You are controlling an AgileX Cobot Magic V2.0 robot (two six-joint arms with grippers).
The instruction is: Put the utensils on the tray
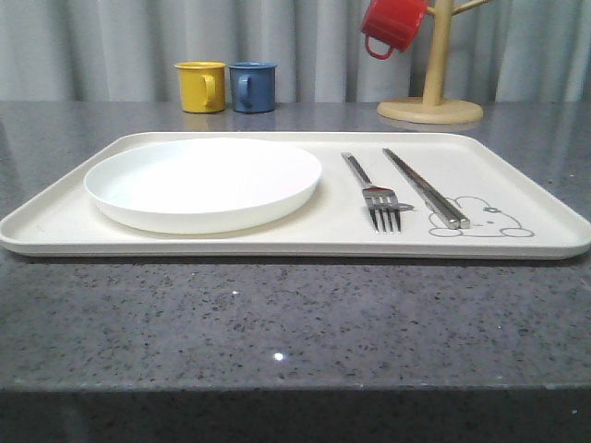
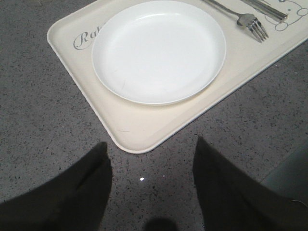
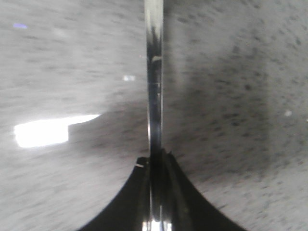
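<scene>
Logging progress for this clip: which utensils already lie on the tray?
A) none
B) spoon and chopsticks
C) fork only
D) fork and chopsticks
D: the fork and the chopsticks lie side by side on the tray, to the right of the white plate.

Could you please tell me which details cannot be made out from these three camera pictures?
- Right wrist view: the right gripper is shut on a slim shiny utensil; its far end is cut off by the picture's edge, so its type is unclear.
- Left wrist view: the plate hides most of the tray script.
- Left wrist view: the chopsticks are cropped at the edge.
</scene>
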